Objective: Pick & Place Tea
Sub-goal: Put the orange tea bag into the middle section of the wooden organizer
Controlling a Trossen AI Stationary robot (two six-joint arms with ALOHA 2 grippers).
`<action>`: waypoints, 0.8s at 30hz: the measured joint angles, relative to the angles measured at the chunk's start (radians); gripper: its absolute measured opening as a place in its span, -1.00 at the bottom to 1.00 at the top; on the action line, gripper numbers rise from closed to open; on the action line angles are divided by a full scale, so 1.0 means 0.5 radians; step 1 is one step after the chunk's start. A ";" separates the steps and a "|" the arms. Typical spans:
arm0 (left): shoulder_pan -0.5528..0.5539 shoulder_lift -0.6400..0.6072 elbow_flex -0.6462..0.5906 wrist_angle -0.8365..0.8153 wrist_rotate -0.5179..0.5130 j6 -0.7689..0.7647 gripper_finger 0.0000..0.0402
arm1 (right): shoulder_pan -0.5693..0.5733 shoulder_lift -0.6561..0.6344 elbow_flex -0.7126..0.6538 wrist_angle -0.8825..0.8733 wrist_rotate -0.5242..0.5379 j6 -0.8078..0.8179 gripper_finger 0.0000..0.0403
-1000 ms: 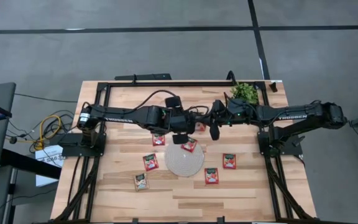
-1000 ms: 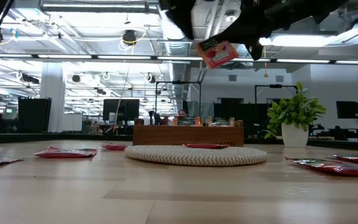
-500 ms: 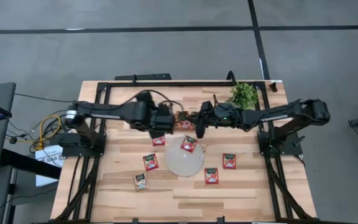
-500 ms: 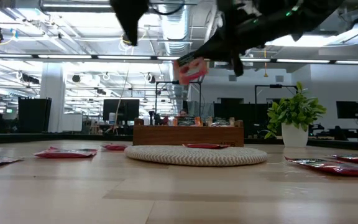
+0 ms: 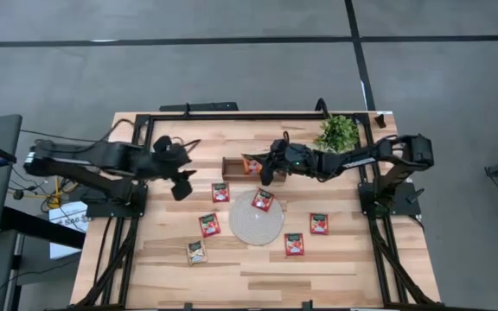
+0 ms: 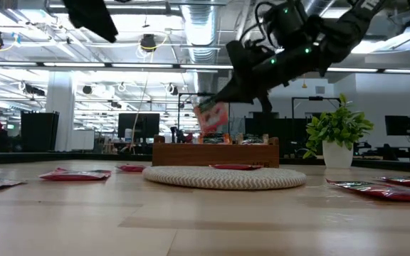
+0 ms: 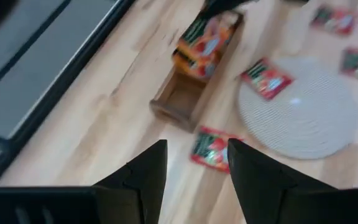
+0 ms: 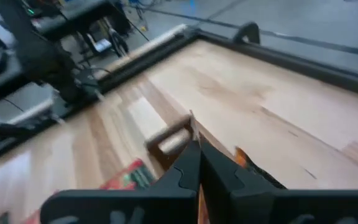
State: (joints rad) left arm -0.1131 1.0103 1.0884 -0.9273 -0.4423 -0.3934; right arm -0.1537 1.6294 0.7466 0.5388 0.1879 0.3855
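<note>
Several red-orange tea sachets lie flat on the table, among them one (image 5: 220,192) left of the round mat (image 5: 256,220) and one (image 5: 263,199) on it. The brown wooden tray (image 5: 232,166) stands behind the mat with sachets (image 7: 207,40) in it. My right gripper (image 5: 263,169) hangs over the tray, shut on one tea sachet (image 6: 211,117). My left gripper (image 5: 182,185) is pulled back toward the table's left, raised and open, with nothing between its fingers (image 7: 143,177). My right gripper pinches the tea sachet by its upper edge (image 6: 218,107) between its two fingers. The fingers slant down from the table's right. The sachet hangs tilted below the fingertips, clear of the tray, just above its rim (image 6: 216,145).
More sachets lie at the near left (image 5: 209,225) (image 5: 196,251) and near right (image 5: 294,244) (image 5: 319,224) of the mat. A small potted plant (image 5: 339,131) stands at the far right. A black frame (image 5: 232,116) runs round the table's edges.
My left gripper has drawn back from over the mat toward the table's left edge, rolling as it went. My right gripper has carried the sachet toward the left and down, from above the mat's far side to just over the tray.
</note>
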 joint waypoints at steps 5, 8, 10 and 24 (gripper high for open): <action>0.001 -0.331 -0.253 0.232 0.084 0.000 -0.19 | -0.058 0.063 0.002 0.056 0.002 0.051 -1.00; 0.000 -0.439 -0.343 0.287 0.121 -0.007 -0.20 | -0.083 0.096 0.000 0.039 0.003 0.067 -1.00; 0.000 -0.488 -0.396 0.316 0.128 -0.008 -0.20 | -0.090 0.104 0.000 0.057 0.004 0.068 -1.00; 0.000 -0.473 -0.499 0.394 0.146 0.023 -0.20 | -0.085 0.157 0.001 0.044 0.090 0.157 -1.00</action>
State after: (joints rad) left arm -0.1131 0.7740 0.8391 -0.7305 -0.3695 -0.3819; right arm -0.1963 1.7081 0.7471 0.5609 0.2327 0.4640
